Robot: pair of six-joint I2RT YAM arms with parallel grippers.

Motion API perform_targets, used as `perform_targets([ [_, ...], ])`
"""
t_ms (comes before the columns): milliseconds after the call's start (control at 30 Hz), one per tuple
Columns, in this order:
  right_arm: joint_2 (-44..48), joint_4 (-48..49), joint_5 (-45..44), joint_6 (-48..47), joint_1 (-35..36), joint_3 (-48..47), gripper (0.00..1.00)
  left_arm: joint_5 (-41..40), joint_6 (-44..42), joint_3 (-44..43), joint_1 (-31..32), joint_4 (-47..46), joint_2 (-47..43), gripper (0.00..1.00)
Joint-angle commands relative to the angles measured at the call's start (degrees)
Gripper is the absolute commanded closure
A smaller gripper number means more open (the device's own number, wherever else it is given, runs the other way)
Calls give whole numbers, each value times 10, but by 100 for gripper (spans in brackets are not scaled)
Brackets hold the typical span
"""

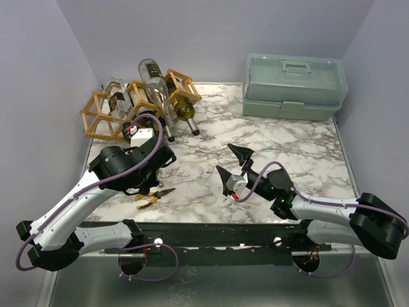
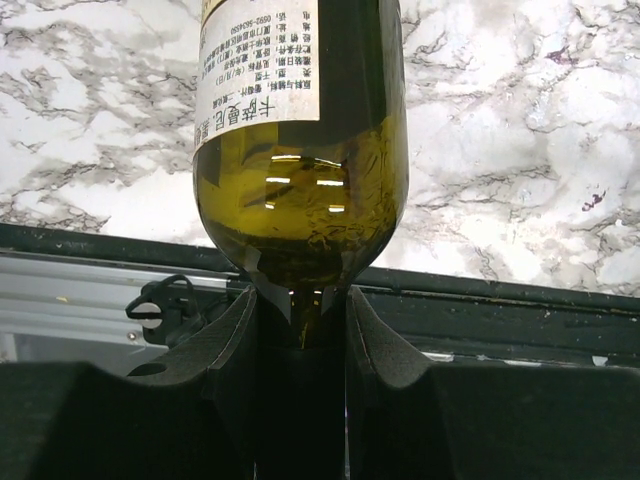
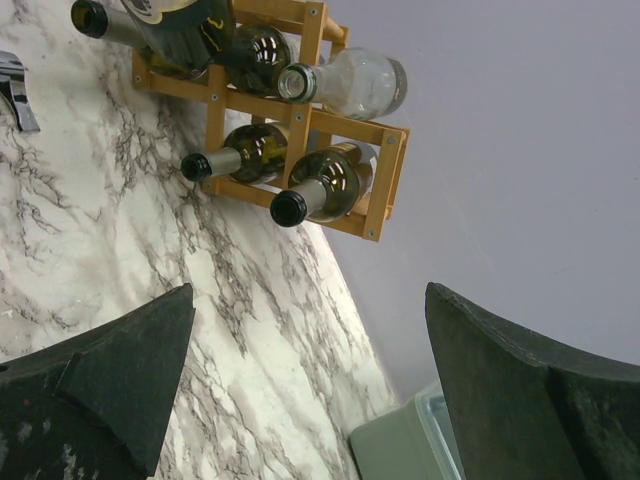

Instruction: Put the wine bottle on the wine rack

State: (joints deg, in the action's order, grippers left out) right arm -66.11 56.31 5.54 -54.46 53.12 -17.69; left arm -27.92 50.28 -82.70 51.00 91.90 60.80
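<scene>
My left gripper [image 2: 300, 297] is shut on the neck of an olive-green wine bottle [image 2: 300, 190] with a white printed label, held above the marble table. In the top view the left arm's wrist [image 1: 144, 160] bends over in front of the wine rack and hides this bottle. The wine rack [image 1: 89, 104], a light wooden lattice, stands at the back left. It holds several bottles, one labelled bottle [image 1: 153, 82] lying across its top. It also shows in the right wrist view [image 3: 386, 185]. My right gripper [image 1: 231, 163] is open and empty at mid-table, its jaws [image 3: 310, 290] facing the rack.
A translucent green toolbox [image 1: 294, 86] stands at the back right, its corner showing in the right wrist view [image 3: 400, 450]. Yellow-handled pliers [image 1: 153, 195] lie near the front edge under the left arm. Walls close the left, back and right. The black front rail [image 2: 500, 290] runs below the held bottle.
</scene>
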Motion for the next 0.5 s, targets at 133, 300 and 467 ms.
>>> perform_targets([
  [133,-37,86,-33,32,-1,11,0,-44,36,59,-7,22,-9,100],
  [300,-47,109,-46,33,-1,12,0,-70,75,45,-10,51,-36,100],
  [467,-38,113,-43,39,-1,13,0,-68,75,22,-14,35,-47,100],
])
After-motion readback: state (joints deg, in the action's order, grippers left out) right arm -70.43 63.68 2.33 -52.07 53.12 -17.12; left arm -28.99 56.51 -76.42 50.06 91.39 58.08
